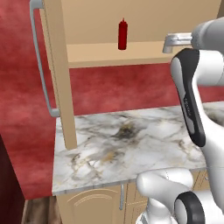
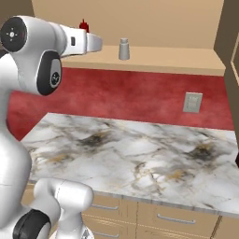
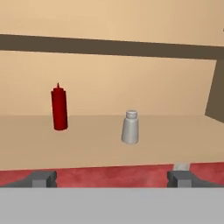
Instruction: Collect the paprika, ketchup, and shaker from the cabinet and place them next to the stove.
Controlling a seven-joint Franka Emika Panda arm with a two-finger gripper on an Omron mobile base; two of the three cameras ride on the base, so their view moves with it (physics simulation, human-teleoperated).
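I see the gripper (image 3: 112, 178) facing the open cabinet (image 3: 109, 131), jaws spread wide with nothing between them. On the shelf in the hand view, the ketchup (image 3: 59, 108) stands upright at ten o'clock and the shaker (image 3: 130, 127) just right of centre, well apart. Below lies the marble counter (image 1: 131, 144).

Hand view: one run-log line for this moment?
claw: open, empty, facing the cabinet shelf | ketchup: upright on shelf | shaker: upright on shelf, right of ketchup | counter: below
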